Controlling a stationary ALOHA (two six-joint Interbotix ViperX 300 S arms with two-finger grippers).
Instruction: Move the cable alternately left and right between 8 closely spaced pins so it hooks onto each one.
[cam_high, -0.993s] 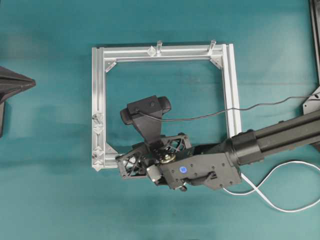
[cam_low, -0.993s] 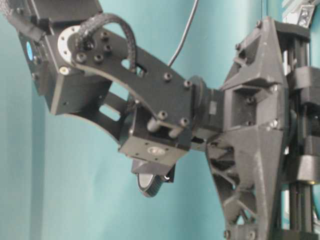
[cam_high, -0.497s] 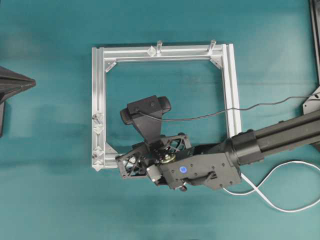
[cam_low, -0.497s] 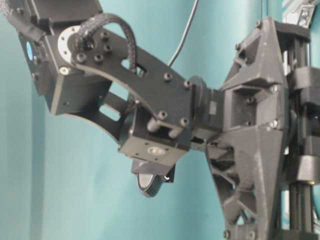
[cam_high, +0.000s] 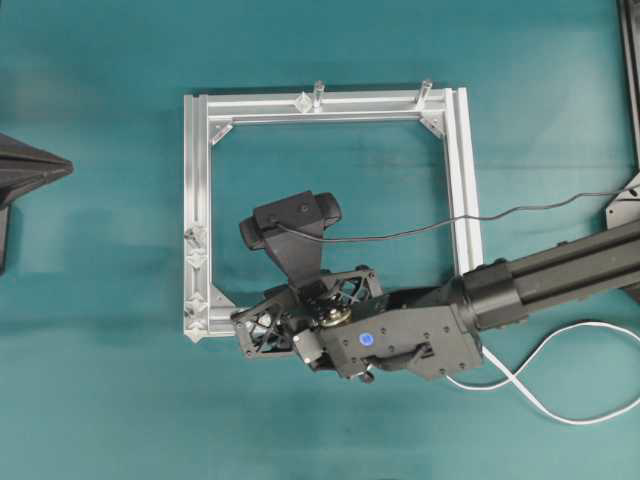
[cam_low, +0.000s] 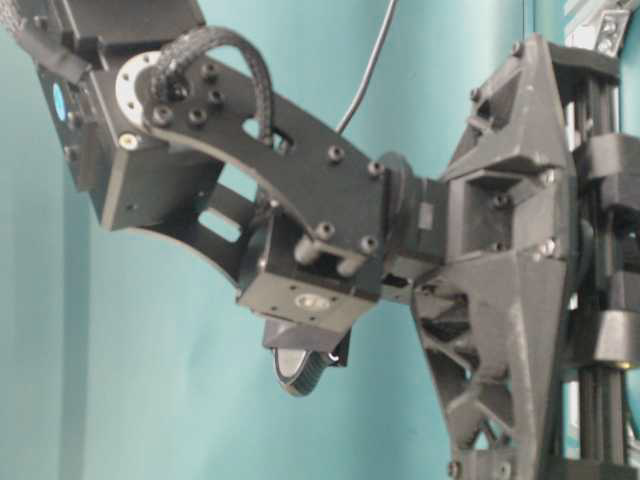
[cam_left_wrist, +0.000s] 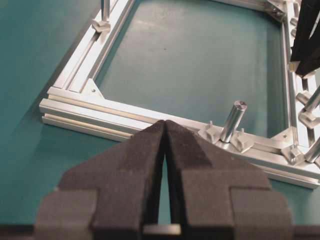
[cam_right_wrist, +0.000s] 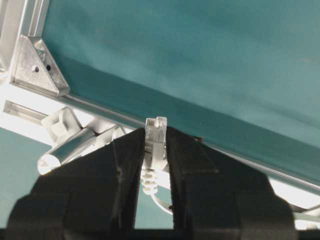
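The white cable (cam_high: 556, 402) loops on the table at the lower right and runs under the right arm. Its small clear-white plug (cam_right_wrist: 155, 131) stands upright between the pads of my right gripper (cam_right_wrist: 155, 137), which is shut on it. That gripper (cam_high: 240, 324) sits at the frame's lower left corner. Pale pins (cam_high: 195, 238) stand in pairs along the left rail; one pin (cam_right_wrist: 62, 123) shows just left of the plug. My left gripper (cam_left_wrist: 164, 123) is shut and empty, hovering outside the frame, at the far left (cam_high: 62, 168) of the overhead view.
The square aluminium frame (cam_high: 462, 170) lies mid-table. Two upright silver posts (cam_high: 319, 92) rise from its far rail, another post (cam_left_wrist: 233, 119) from the rail before the left gripper. A black camera wire (cam_high: 520, 210) crosses the right rail. The right arm (cam_low: 330, 200) fills the table-level view.
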